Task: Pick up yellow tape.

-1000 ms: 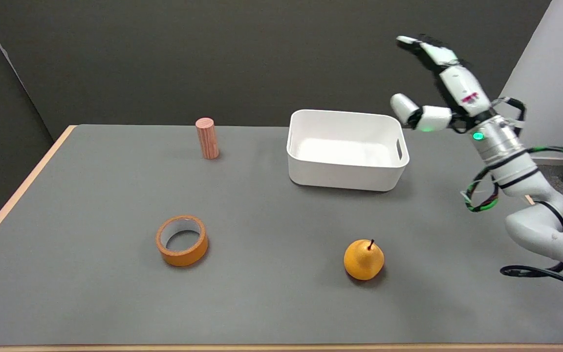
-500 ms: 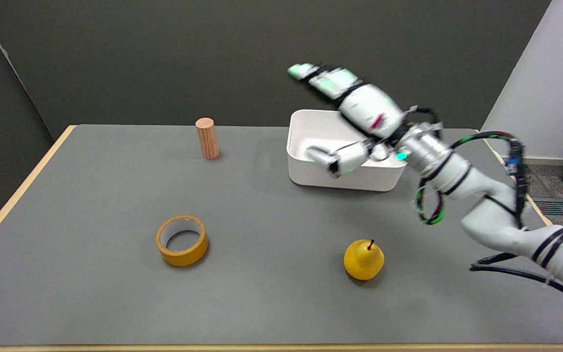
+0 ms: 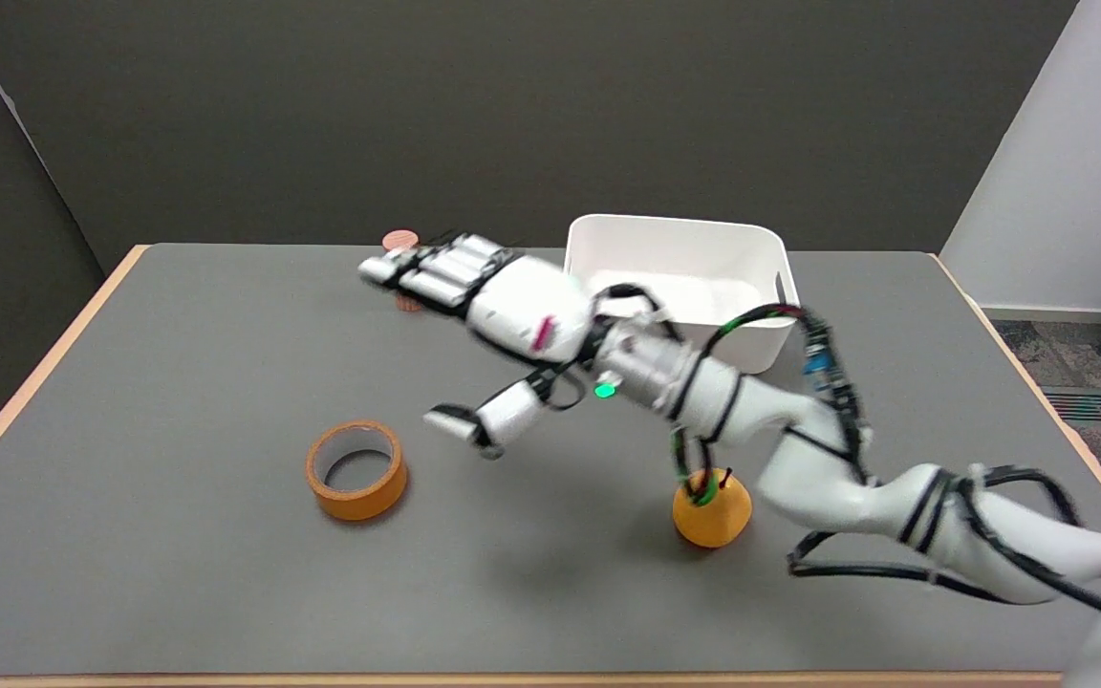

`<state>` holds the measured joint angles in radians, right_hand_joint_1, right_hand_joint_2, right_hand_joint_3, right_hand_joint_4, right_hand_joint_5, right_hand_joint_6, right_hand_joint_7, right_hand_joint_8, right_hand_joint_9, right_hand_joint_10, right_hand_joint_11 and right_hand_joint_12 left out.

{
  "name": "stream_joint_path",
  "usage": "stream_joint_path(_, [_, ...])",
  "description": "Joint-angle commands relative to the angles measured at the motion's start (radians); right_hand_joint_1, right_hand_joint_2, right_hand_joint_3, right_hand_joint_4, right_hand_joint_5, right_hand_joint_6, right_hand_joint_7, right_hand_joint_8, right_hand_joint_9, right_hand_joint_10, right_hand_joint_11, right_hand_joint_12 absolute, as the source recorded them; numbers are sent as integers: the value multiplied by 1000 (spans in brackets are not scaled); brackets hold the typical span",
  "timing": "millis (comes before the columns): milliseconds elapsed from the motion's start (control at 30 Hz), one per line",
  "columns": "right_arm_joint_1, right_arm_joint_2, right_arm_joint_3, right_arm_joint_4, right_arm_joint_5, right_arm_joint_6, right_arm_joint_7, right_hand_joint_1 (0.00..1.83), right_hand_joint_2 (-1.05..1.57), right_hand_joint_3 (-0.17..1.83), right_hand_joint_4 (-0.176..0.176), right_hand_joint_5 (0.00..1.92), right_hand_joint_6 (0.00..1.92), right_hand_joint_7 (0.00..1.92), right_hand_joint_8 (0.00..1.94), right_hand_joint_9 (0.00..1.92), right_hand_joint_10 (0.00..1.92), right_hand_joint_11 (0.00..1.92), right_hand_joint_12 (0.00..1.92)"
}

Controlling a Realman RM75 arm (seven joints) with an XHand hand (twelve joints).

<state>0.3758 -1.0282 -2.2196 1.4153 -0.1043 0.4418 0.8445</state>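
The tape [image 3: 356,469] lies flat on the table [image 3: 178,592], front left, hole up — well apart from the pear [image 3: 709,517]. The right hand [image 3: 493,320] hangs above and to its right, fingers spread, holding nothing. The roll looks light and stiff, probably smooth-sided — best pinched across the wall, one finger inside the hole.

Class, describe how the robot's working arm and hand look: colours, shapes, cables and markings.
The right arm is white, built of rounded segments with black bands and a silver wrist section with a green light. Black, green and red cables loop along it. The right hand is white with black joints and a small pink mark.
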Motion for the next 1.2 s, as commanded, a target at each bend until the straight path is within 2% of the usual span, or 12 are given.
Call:
stream_joint_path(33, [115,-346,-250,-249,-11,-174,-40,435,522,980,83,-1,100,72,270,76,542,44,962])
stream_joint_path(133, [126,-386,-270,-307,-3,-185,-41,465,523,954,84,-1,119,96,237,100,495,17,1062])
stream_joint_path(267, [178,-412,-311,-345,0,-209,-40,409,506,969,88,20,112,92,293,87,541,41,990])
stream_joint_path(500, [239,-422,-353,-354,17,-292,-28,343,484,951,90,13,161,121,292,107,547,63,1055])
stream_joint_path(667, [291,-440,-411,-443,136,-307,-22,314,481,958,92,20,144,109,293,110,546,65,1033])
stream_joint_path(1200, [331,-442,-407,-615,142,-282,-17,311,492,976,99,14,130,70,240,81,526,50,970])
